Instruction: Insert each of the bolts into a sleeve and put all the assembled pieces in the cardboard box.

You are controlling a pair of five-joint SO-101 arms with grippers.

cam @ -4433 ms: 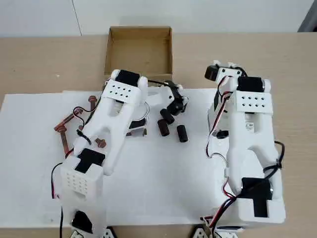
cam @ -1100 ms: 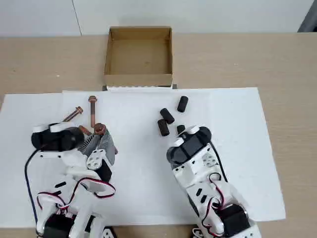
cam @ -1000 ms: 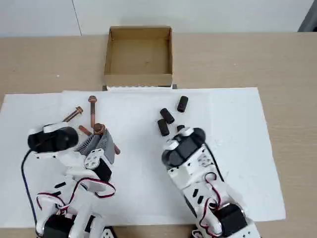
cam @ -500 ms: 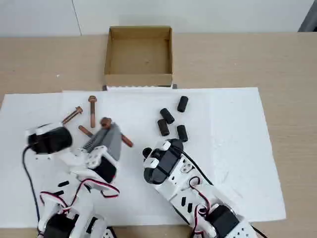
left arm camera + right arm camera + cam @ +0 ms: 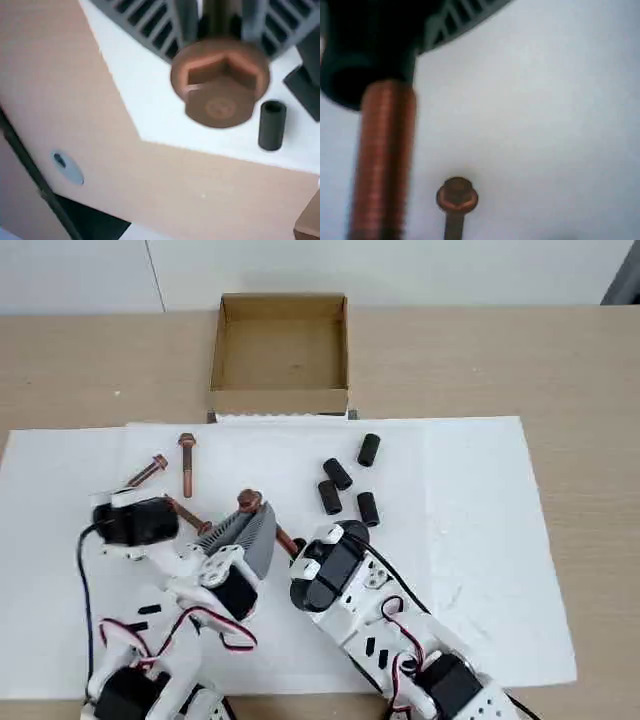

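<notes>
My left claw point(image 5: 258, 522) pinches a bolt point(image 5: 220, 85) by its shank, head sticking out one side, threaded end pointing toward my right claw point(image 5: 375, 35), which is closed on a black sleeve point(image 5: 342, 82), its bore meeting the bolt's tip

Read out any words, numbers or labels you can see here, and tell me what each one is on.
No text here can be read.
bolt head: a faint round stamp in the left wrist view, too blurred to read.
box: plain cardboard, no print to be seen.
</notes>
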